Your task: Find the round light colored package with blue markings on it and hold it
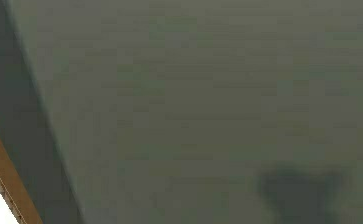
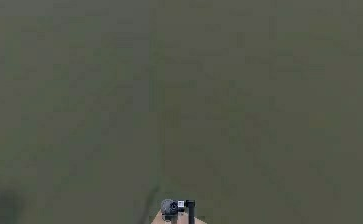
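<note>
Forward view: a plain grey-green wall (image 1: 209,90) spans the frame. A darker band (image 1: 19,110) descends at 9 o'clock, and a brown strip (image 1: 4,185) cuts the corner at 7 o'clock. Arm side view: a like grey-green surface, with the gripper (image 2: 175,209) at 6 o'clock. Its finger spacing and any load cannot be told, nor can the package's place.

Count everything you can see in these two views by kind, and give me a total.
Grey-green wall: 1 (I cannot tell whether both views face the same one)
Brown strip at the forward view's lower left: 1
End effector at the arm side view's bottom edge: 1
Total: 3
</note>
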